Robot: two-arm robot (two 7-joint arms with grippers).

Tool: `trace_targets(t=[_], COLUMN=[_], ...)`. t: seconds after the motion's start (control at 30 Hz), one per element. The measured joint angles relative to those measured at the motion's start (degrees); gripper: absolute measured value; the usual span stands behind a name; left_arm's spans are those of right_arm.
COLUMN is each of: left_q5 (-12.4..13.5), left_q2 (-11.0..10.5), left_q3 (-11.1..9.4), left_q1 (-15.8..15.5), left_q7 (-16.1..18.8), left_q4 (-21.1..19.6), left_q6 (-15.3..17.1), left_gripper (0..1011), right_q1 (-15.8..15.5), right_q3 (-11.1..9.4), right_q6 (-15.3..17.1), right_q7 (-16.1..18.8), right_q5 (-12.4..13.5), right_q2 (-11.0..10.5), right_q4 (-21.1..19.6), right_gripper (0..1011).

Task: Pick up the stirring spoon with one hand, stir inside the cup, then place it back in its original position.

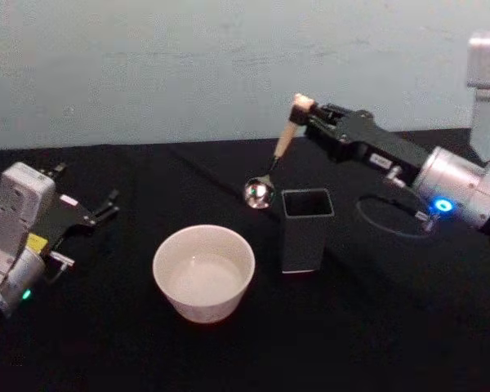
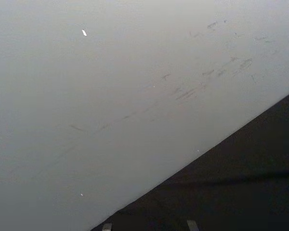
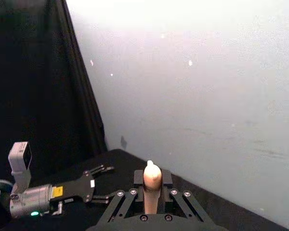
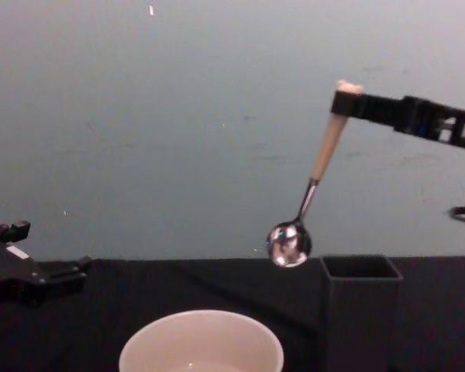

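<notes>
My right gripper (image 1: 304,112) pinches the stirring spoon (image 1: 284,144) by its top; left gripper (image 1: 108,204) idles open. Pivoting there, it could clip the cup (image 1: 201,305).

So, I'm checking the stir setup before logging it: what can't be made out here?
1. Whether the cup holds liquid: unclear in the head view; the chest view's bottom edge cuts off its base.
2. Inside of the holder: too dark in the head view, walled off in the chest view.
</notes>
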State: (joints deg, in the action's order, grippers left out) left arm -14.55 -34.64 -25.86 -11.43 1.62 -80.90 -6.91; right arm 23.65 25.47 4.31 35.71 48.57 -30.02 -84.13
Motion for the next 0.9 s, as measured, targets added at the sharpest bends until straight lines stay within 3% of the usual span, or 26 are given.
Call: trace_targets(t=[0.5, 0.9], left_q5=[0.0, 0.0], left_q2=[0.0, 0.0], left_q3=[0.0, 0.0], left_q1=[0.0, 0.0], left_q7=[0.0, 0.0], left_q4=[0.0, 0.0], left_q6=[0.0, 0.0], left_gripper=[1001, 1001], right_q1=[-4.1, -4.8], right_q3=[-4.1, -3.6], right_q6=[-2.2, -2.3], right_q7=[-1.8, -2.7], right_q5=[3.3, 1.9], right_q2=[-4.4, -4.6], right_q4=[-2.0, -0.9], right_gripper=[215, 215])
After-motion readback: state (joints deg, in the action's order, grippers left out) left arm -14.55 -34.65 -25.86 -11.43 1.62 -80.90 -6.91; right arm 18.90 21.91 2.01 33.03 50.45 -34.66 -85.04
